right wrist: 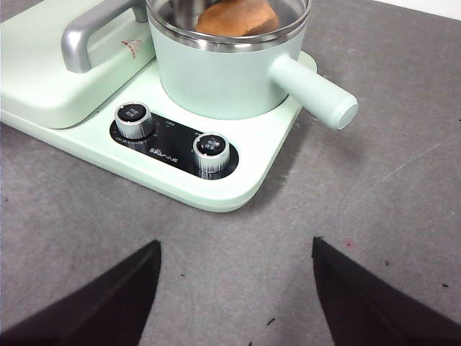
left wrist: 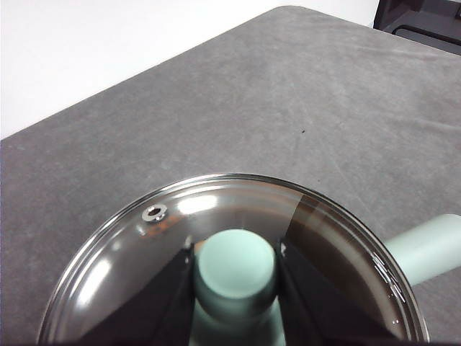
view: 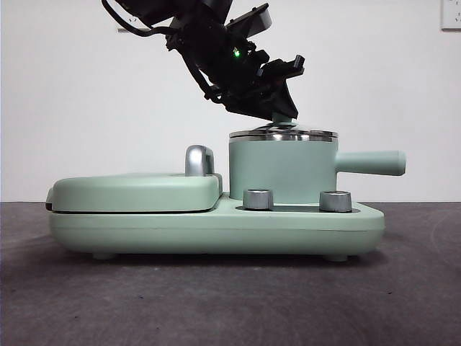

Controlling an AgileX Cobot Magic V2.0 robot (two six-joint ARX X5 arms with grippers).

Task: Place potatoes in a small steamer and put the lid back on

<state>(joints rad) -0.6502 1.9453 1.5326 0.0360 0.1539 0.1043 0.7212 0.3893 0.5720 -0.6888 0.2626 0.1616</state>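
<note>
one potato in one steamer, one lid on it, left gripper pinching its knob, right gripper spread wide.

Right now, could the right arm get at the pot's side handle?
Probably yes: the right claw hangs open over bare table, and the steamer's side handle juts toward it unobstructed. The left claw is up on the lid knob.

The left gripper is reaching down from above at a tilt, its jaws pinching the lid's knob between them. The right gripper is hovering nearer, jaws spread wide, holding nothing.
</note>
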